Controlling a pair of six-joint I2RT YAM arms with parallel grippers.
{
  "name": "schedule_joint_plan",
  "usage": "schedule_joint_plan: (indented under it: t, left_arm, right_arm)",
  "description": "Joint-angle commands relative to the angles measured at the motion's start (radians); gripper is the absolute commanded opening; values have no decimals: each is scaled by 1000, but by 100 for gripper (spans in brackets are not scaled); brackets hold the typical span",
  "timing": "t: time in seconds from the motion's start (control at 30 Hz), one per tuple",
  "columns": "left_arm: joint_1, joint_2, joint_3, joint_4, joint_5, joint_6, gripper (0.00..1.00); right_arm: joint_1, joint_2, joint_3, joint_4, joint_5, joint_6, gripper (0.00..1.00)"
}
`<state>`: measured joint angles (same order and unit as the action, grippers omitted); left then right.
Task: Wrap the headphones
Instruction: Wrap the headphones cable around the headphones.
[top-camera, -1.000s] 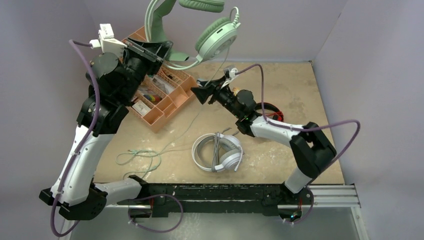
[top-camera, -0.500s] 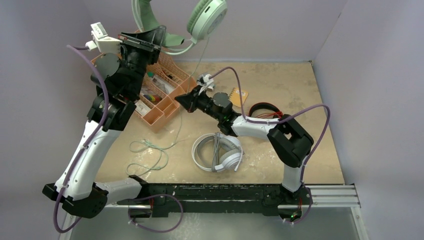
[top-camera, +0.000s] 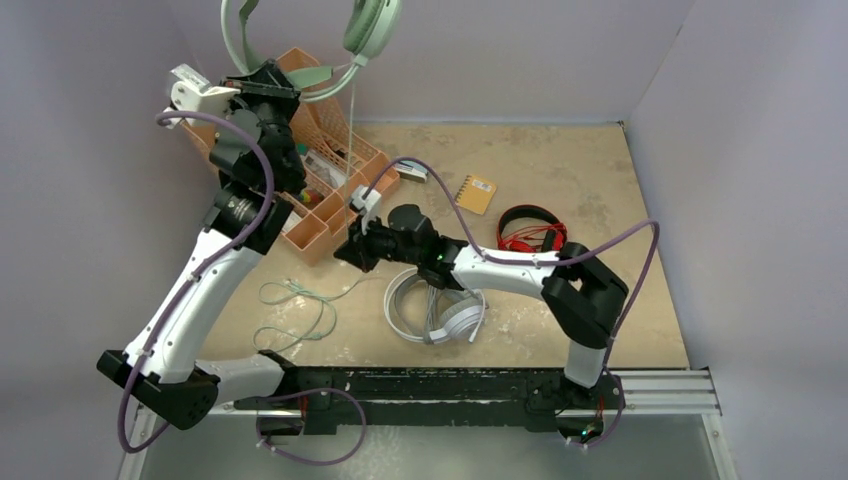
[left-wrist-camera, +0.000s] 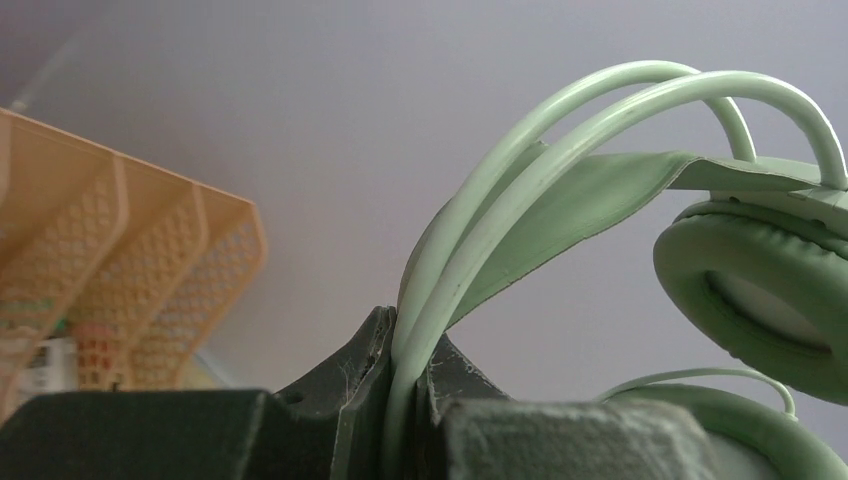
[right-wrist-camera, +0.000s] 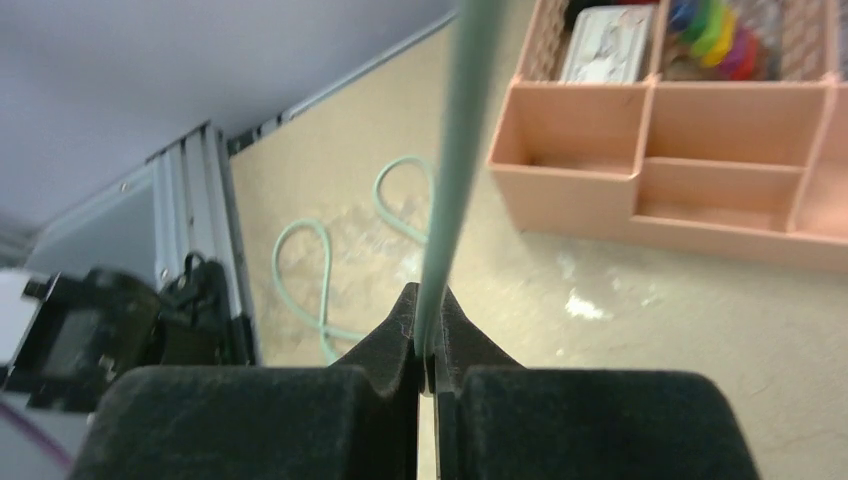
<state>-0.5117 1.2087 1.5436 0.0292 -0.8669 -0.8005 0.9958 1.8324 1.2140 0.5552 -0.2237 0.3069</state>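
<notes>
At upper left of top view, mint-green headset (top-camera: 370, 25) held aloft, band clamped in left gripper (left-wrist-camera: 405, 350), right gripper (right-wrist-camera: 425, 325) pinched shut on its mint cord (right-wrist-camera: 455, 150) near centre, white headset (top-camera: 440, 305) at lower centre, red and black headset (top-camera: 530, 230) right of centre.

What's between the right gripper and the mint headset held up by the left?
Top view: just the mint headset's own cord, stretched down over the orange organizer to the right gripper.
</notes>
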Motion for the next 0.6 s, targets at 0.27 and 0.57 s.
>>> schedule_joint_plan:
  t: [0.27,0.57]
  left_arm:
    - [46,-9,-177,395,-288,513,0]
    - [83,-145,-433,198,-233,689,0]
  right_arm:
    - [151,-284,-53,-231,0,-148,0]
    - [168,-503,71,-487,35,-262,0]
